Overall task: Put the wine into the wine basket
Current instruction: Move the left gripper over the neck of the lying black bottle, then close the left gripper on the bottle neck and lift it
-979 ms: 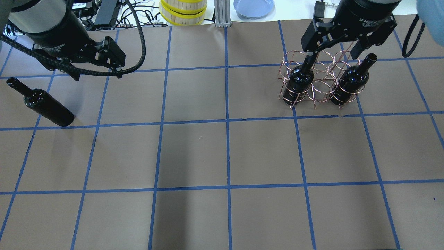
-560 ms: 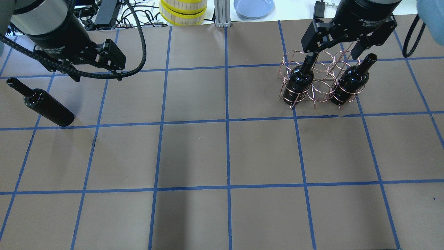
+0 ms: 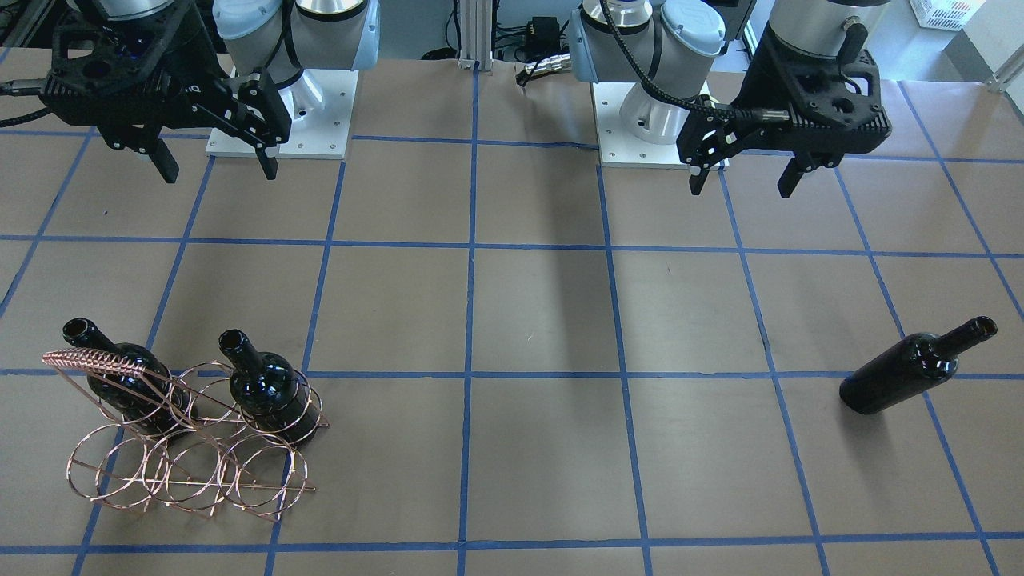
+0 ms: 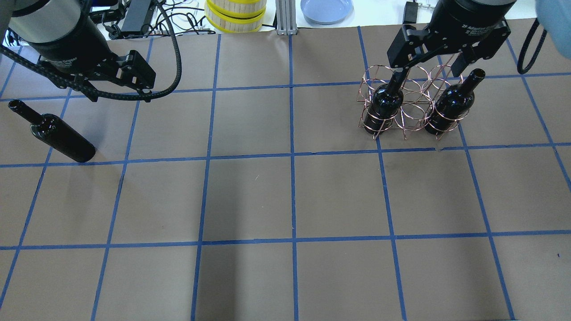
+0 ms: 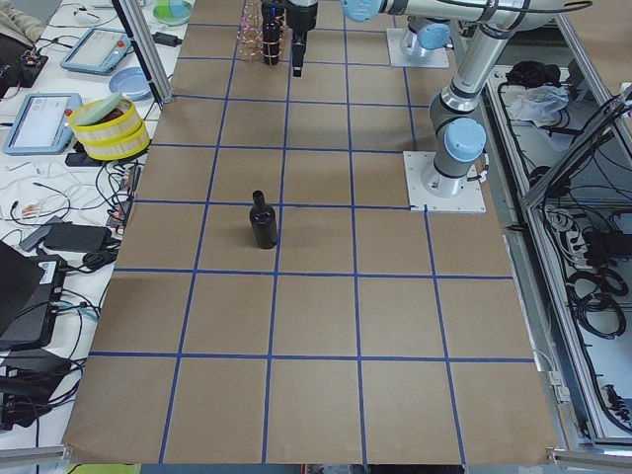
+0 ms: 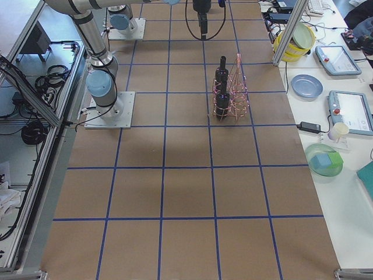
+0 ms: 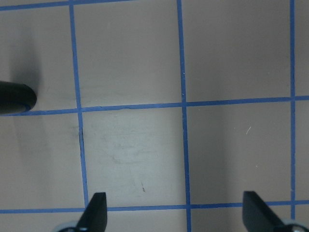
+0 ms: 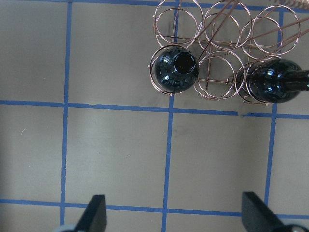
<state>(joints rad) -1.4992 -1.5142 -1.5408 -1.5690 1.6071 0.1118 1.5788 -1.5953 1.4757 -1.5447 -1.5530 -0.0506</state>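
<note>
1. Front-facing: the wine bottle (image 3: 912, 368) stands upright, well apart from the wire wine basket (image 3: 96, 360). The left gripper (image 3: 742, 188) and right gripper (image 3: 221, 174) hang wide open and empty.
2. Overhead: the right gripper hides the basket's far rings.
3. Left wrist: only the bottle's base shows, off-centre. A pinch there could tip it.
4. Right wrist: this view shows unfilled rings beside two seated bottles (image 8: 174, 72). Clipping those could tip them.

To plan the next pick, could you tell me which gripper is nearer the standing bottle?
Left. The left gripper hovers high up on the standing bottle's side; the right gripper is far off, near the wine basket.
</note>
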